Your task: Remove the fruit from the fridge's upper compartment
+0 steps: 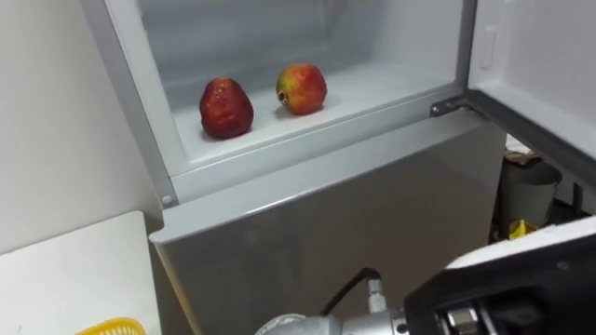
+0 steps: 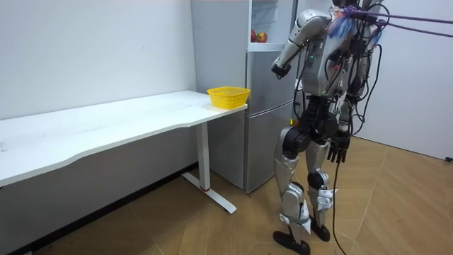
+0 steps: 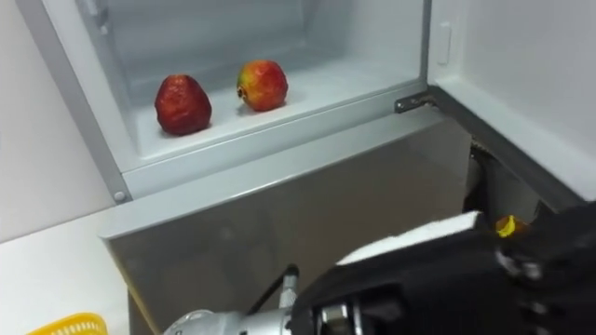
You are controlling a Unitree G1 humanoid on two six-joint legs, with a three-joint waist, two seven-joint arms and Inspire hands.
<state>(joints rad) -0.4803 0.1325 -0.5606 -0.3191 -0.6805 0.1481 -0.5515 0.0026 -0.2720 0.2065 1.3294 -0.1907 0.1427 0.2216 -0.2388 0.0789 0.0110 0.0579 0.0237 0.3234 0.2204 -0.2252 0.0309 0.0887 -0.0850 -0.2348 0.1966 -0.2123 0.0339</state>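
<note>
Grey fridge (image 1: 372,214) stood w/ its upper door (image 1: 549,56) open on the robot's R. On the white shelf (image 1: 400,79) inside lay a dark red fruit (image 1: 226,107) at L and a red-yellow fruit (image 1: 302,88) near it, not touching, no hand on either. Robot stood facing the fridge, next to the white table (image 2: 106,127) w/ a yellow basket (image 2: 228,96) on its corner. L hand (image 2: 278,69) was up toward the fridge, below shelf level; fingers: can't tell. R hand (image 2: 338,150) hung by the thigh, fingers slack, empty.
</note>
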